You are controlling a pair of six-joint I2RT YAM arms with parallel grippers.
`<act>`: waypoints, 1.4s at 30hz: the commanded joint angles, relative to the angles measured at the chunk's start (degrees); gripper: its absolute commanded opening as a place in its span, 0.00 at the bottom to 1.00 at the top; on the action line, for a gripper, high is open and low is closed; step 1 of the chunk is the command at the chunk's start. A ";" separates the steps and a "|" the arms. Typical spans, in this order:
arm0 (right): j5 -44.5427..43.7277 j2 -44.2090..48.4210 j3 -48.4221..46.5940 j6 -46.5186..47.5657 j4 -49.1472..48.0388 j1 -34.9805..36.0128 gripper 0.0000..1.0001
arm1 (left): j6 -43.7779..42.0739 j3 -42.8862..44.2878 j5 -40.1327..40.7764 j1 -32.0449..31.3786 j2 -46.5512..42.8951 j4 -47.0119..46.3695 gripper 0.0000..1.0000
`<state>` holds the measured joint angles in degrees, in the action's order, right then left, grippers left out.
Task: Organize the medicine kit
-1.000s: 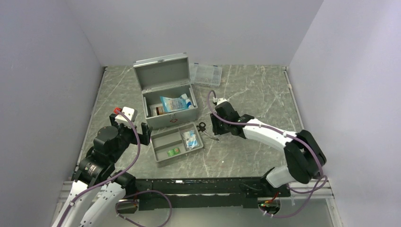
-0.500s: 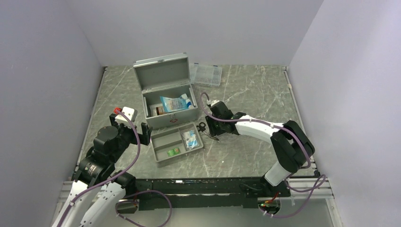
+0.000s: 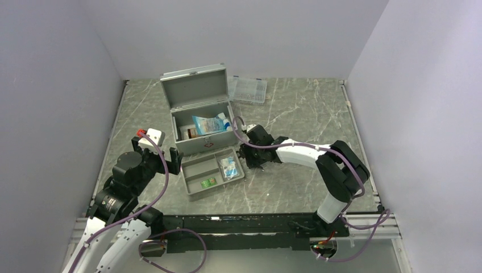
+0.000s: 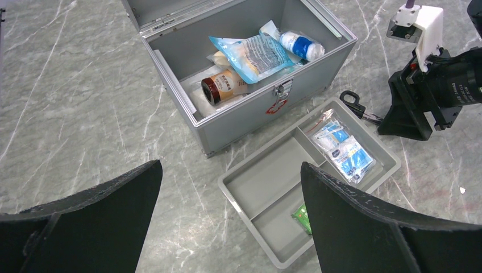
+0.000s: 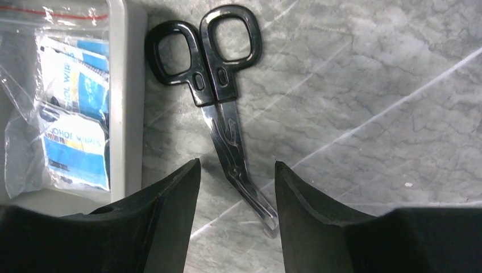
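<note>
Since the earlier view, the right gripper (image 5: 236,168) has come down a little over the black-handled scissors (image 5: 219,96), and its jaws have widened. I observe them partly apart, one finger on each side of the blades. I cannot confirm any contact, and nothing is held. The scissors lie flat on the table just beside the right wall of the grey divided tray (image 3: 199,170).

The left gripper (image 4: 229,168) has not moved. It hangs above the near left of the table with its jaws fully spread and holds nothing.

The medicine kit (image 3: 207,142) stands left of centre just behind the tray, lid upright. Inside I note a blue pouch (image 4: 256,54), a brown bottle (image 4: 224,85) and a white roll (image 4: 301,45).

The tray's right compartment holds a clear bag of wipes (image 5: 74,114). A green packet (image 3: 208,182) lies in a near compartment. A clear compartment case (image 3: 248,89) lies behind the kit.
</note>
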<state>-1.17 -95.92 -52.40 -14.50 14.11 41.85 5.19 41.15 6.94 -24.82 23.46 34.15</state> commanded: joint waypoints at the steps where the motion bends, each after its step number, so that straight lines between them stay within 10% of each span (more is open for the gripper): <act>1: -1.60 -1.92 -3.33 0.74 -1.64 0.99 0.54 | 0.26 0.65 -0.22 0.21 0.09 -1.12 0.99; 11: -5.55 -4.71 -4.84 0.80 0.74 1.68 0.45 | 0.19 0.68 -0.18 0.21 0.08 -1.19 0.99; 26: -7.37 -3.45 -1.82 -0.79 0.53 3.88 0.05 | 0.26 0.68 -0.25 0.21 0.13 -1.19 0.99; 42: -9.69 12.04 1.93 -1.68 3.25 4.43 0.00 | 0.75 0.76 -1.86 0.21 0.61 -1.50 0.99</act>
<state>-10.24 -88.79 -51.51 -15.84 16.91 45.98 5.19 41.15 6.48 -24.82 23.46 34.13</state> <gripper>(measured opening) 0.010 0.986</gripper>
